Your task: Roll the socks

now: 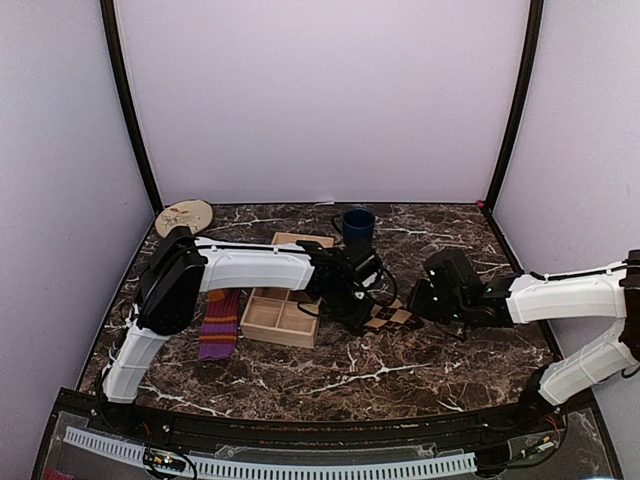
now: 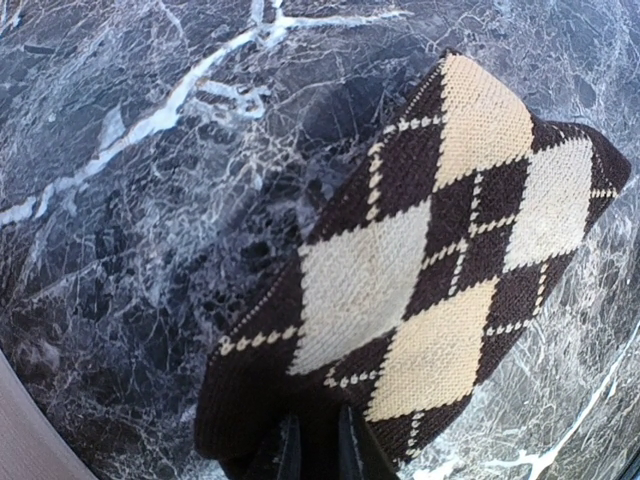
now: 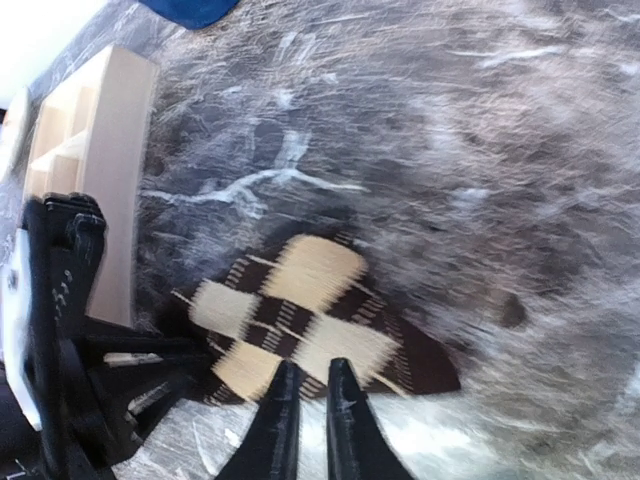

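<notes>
Left wrist, knitted diamond-patterned argyle sock [image 2: 420, 280], white-veined marble table [image 2: 150, 250]

A robotics lab test cell: plain pale wall panels [image 1: 320, 100] on black corner posts [image 1: 130, 110] box in a dark marble-patterned table [image 1: 400, 375]. Two white robot arms [image 1: 250, 268] stand at its near edge, behind a perforated white cable strip [image 1: 270, 462]. The household props look staged: a wooden tray [image 1: 262, 318], blue mug [image 1: 358, 226], small plate [image 1: 184, 216], striped sock [image 1: 219, 325] and argyle sock [image 1: 392, 317].
</notes>
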Motion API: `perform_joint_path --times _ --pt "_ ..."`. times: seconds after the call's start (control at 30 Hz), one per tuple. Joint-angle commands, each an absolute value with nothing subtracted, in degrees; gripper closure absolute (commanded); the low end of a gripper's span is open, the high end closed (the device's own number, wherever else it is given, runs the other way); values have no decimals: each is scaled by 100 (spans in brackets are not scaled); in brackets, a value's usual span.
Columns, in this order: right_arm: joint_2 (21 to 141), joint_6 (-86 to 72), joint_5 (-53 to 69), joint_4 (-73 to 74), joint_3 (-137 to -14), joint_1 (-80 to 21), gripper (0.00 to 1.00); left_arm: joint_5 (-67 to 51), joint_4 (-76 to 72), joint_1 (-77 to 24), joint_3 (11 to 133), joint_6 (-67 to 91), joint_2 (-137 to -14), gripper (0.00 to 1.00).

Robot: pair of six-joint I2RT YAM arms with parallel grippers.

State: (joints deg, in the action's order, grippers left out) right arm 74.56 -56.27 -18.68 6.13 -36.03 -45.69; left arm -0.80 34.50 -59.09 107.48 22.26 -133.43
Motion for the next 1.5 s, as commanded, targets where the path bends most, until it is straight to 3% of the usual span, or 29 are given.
perform_joint_path --times 0.0,0.23,0.57,0.9,1.27,1.47 --pt "7941 -6164 -1022 -1217 -3318 -4353 95 -208 3818 -5933 10455 2206 -13359 84" --pt "8841 -7030 -59 -3977 -2364 -3950 98 -229 3807 -5930 10346 2147 -13301 84" --pt "10129 -7693 266 -5911 -2112 -3876 98 -252 3851 -5935 10310 2078 -13275 85" --pt "9671 -7406 -345 -5097 -1742 -3666 97 -180 3874 -5933 10104 2080 -13194 86" --pt "9249 -6659 -684 -3475 -2238 -3535 97 -169 3843 -5919 10046 2062 -13161 86" --pt "8711 -6401 -827 -3261 -2034 -3540 83 -170 3879 -5863 10064 2040 -13162 86"
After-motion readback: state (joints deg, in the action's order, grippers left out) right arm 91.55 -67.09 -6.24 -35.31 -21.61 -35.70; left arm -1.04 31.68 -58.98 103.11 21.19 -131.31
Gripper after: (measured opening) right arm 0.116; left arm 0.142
